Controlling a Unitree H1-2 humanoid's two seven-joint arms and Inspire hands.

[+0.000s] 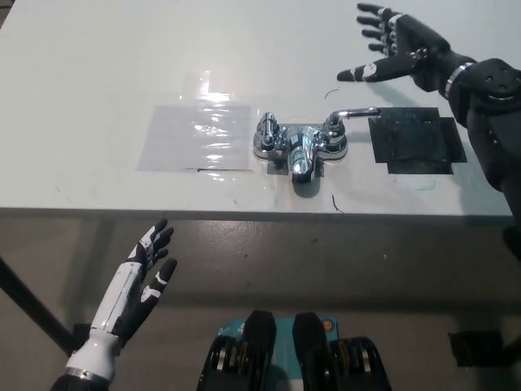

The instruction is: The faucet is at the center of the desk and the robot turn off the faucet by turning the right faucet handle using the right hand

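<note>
A chrome faucet [298, 145] stands at the middle of the white desk [98, 73], its spout toward the front edge. Its right handle [352, 115] is a lever that points right, over the edge of a black patch. My black right hand [397, 46] hovers open above the desk, behind and to the right of that lever, its fingers spread and pointing left, clear of the handle. The left faucet handle [266, 130] is a short chrome knob. My white left hand [148, 266] rests open below the desk's front edge at the lower left.
A clear plastic sheet [197, 137] is taped flat left of the faucet. A black patch [415, 141] lies on the desk right of it. The desk's front edge [244, 213] runs across the picture, with floor below it.
</note>
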